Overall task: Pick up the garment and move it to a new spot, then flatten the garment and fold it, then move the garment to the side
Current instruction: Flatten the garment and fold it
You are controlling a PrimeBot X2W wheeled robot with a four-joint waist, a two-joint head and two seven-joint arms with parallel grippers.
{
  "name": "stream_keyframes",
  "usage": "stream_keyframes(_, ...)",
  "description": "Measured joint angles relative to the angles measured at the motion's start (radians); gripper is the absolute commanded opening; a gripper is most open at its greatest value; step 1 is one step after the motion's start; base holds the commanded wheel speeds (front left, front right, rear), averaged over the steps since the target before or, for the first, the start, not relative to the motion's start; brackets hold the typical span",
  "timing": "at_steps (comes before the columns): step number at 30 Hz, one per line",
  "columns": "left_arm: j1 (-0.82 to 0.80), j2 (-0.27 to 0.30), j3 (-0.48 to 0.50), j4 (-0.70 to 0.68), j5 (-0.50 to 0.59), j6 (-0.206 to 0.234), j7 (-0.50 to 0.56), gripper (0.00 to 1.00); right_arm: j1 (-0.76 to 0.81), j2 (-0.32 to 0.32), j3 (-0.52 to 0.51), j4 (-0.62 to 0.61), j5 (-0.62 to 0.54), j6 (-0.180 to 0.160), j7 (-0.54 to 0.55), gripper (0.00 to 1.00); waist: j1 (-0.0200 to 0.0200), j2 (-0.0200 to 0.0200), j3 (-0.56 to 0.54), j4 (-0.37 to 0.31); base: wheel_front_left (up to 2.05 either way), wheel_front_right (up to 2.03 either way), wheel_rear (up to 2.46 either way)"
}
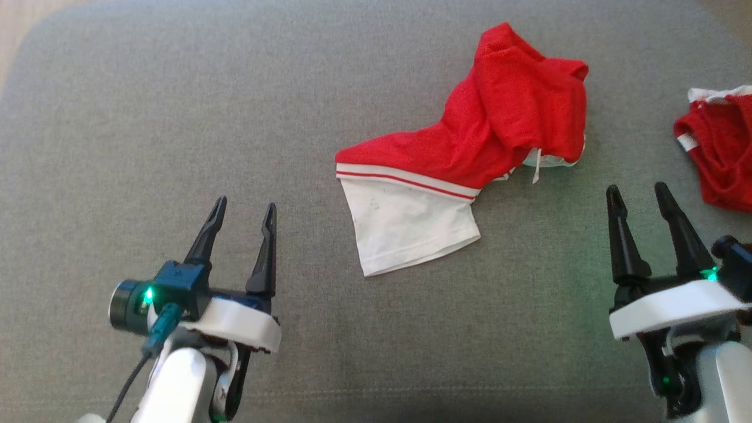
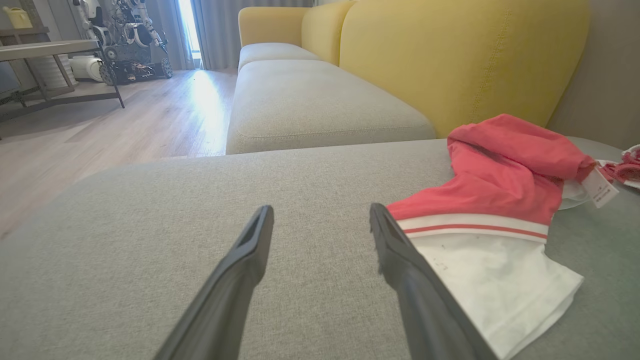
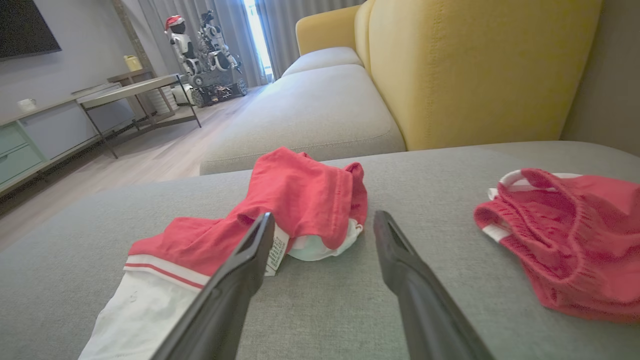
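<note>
Left hand [image 1: 245,203], right hand [image 1: 637,187] open, clear of garment [image 1: 470,147].

Soft, even daylight fills the room. From above, the grey cushion [image 1: 176,117] looks sharp and evenly lit, with faint shadows and a green tinge at near right. At low level, a far window [image 2: 187,20] burns white and throws glare across the wooden floor [image 2: 190,110]. Wide-angle edges bend; the nearest foreground blurs.
</note>
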Motion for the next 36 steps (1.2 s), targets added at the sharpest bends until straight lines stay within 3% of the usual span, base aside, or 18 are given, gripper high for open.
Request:
stream_keyframes(10,0.060,0.014,-0.002,-0.019,-0.005,0.015,0.011,1.00,0.058,0.014,-0.023,-0.001,-0.009,0.000,0.023,1.00,0.0000,0.0000,-0.062,-0.009,0.00,0.00,0.00)
stream_keyframes(27,0.061,0.018,-0.012,-0.030,-0.027,0.023,0.020,1.00,0.056,0.016,-0.034,-0.032,-0.021,0.000,0.041,1.00,0.0000,0.0000,-0.055,-0.002,0.00,0.00,0.00)
stream_keyframes(36,-0.035,-0.028,-0.117,0.021,-0.054,-0.050,0.090,1.00,0.049,0.015,-0.022,-0.044,-0.020,0.000,0.049,1.00,0.0000,0.0000,-0.006,-0.006,0.00,0.00,0.00)
